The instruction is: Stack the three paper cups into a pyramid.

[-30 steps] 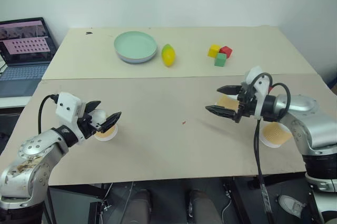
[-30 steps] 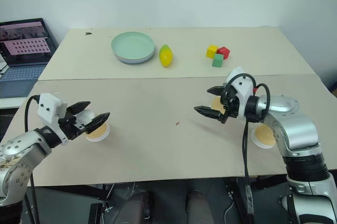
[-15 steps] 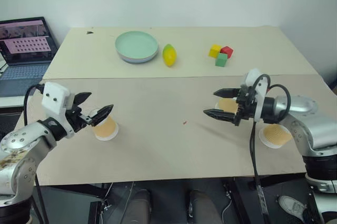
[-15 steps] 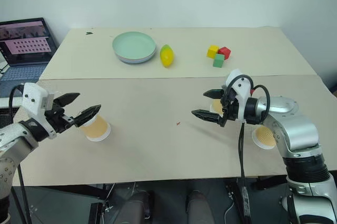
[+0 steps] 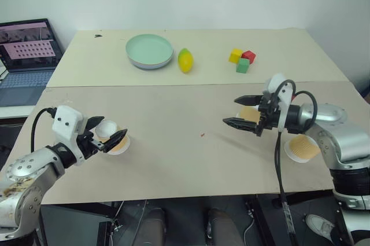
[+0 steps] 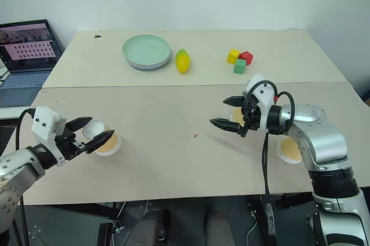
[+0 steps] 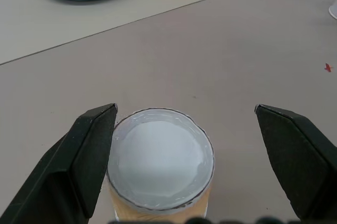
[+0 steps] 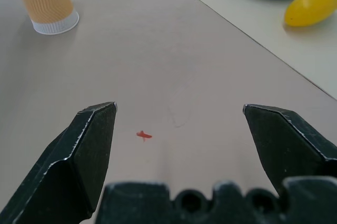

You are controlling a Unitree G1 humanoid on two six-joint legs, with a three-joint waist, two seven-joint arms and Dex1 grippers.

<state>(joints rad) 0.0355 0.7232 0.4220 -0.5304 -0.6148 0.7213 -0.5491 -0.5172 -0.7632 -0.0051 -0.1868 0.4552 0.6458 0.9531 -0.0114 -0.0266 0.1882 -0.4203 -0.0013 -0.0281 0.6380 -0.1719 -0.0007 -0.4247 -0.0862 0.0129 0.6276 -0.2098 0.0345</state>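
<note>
One paper cup (image 5: 115, 142) stands upside down near the table's left front, its white base (image 7: 160, 163) facing up. My left gripper (image 5: 114, 127) is open with a finger on either side of this cup, and one finger (image 7: 87, 150) is close to its edge. The same cup (image 8: 47, 2) shows far off in the right wrist view. My right gripper (image 5: 231, 111) hovers open over bare table at the right. A second paper cup (image 5: 250, 114) stands just behind it, partly hidden. The third paper cup (image 5: 302, 149) sits by my right forearm.
On the far board lie a green plate (image 5: 149, 51), a yellow lemon (image 5: 185, 59) and three coloured blocks (image 5: 241, 59). A laptop (image 5: 26, 55) stands off the table's left side. A small red mark (image 5: 202, 135) is on the table's middle.
The left gripper rose and drew back to the left half a second ago, then came down around the cup again, whose white base now shows. The right gripper kept still.
</note>
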